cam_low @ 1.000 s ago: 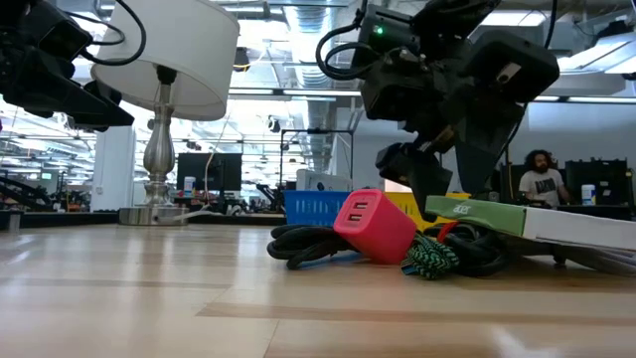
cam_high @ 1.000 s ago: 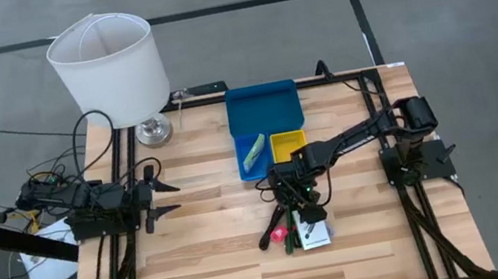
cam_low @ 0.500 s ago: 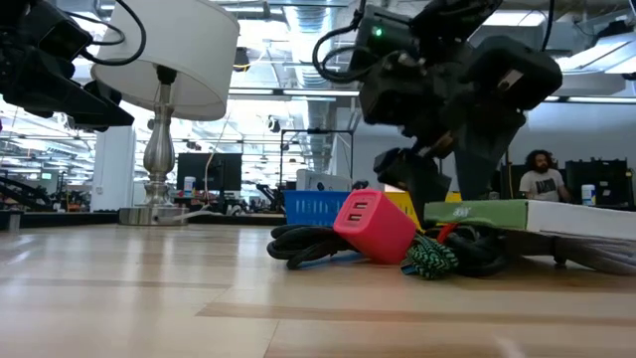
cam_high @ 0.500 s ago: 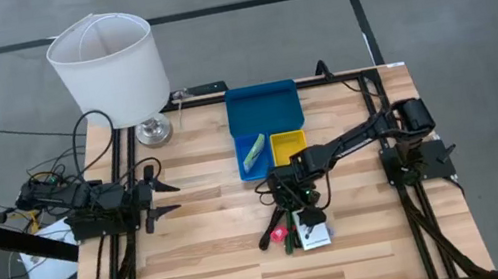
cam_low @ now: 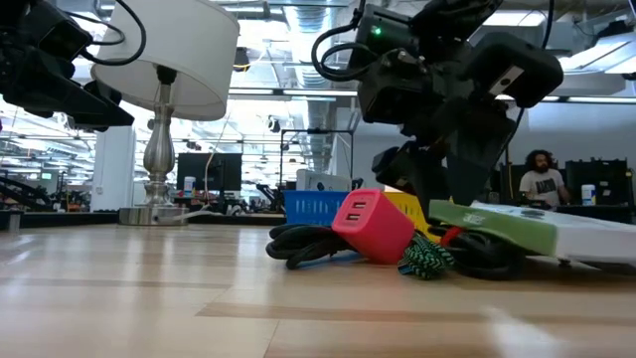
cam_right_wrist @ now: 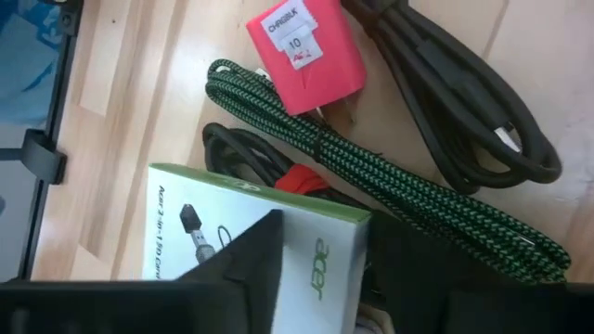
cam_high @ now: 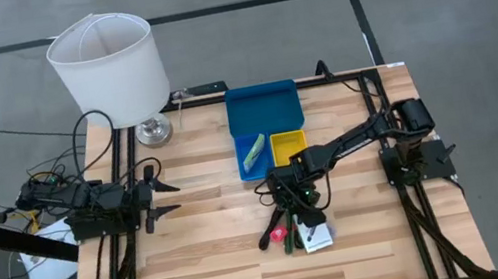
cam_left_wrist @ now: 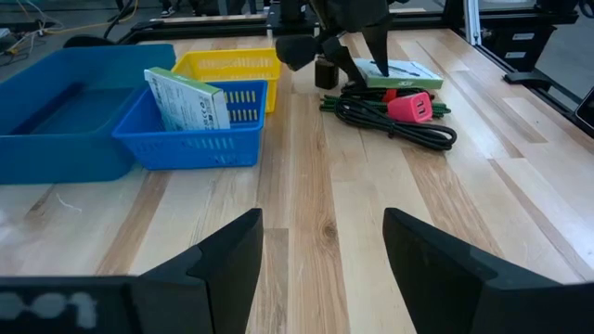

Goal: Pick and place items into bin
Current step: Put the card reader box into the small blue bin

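Observation:
My right gripper [cam_right_wrist: 327,278] is part open and closing, low over a pile near the table's middle [cam_high: 303,220]. The pile holds a white and green box [cam_right_wrist: 306,246] [cam_low: 507,224], a pink-red charger [cam_right_wrist: 302,51] [cam_low: 373,224], a green-black braided cable [cam_right_wrist: 390,199] and a black cable [cam_right_wrist: 464,102]. The box lies slanting on the cables. The bin [cam_high: 265,111] stands farther back: a wide blue tray, a yellow square tray [cam_high: 288,145] and a small blue one holding a pale green strip [cam_high: 253,154]. My left gripper [cam_left_wrist: 320,250] waits, open, at the table's left edge [cam_high: 160,201]. My right gripper comes at the white and green box from above, pointing down. One finger [cam_right_wrist: 246,274] covers the box's white top face [cam_right_wrist: 292,250]; the other [cam_right_wrist: 418,278] stands beside its green edge over the cables. The fingers hide the place of contact. The box sits tilted on the pile.
A white lampshade on a metal foot [cam_high: 110,66] stands at the far left corner. The small blue tray [cam_left_wrist: 190,125] shows in the left wrist view with a printed pack leaning in it. Bare wood lies between the two arms [cam_high: 211,217]. A person [cam_low: 542,184] sits beyond the table.
My right gripper has sunk a little onto the pile. The white and green box, level a second ago in the low view, now slants and has shifted slightly toward the near edge. The charger and cables have barely moved.

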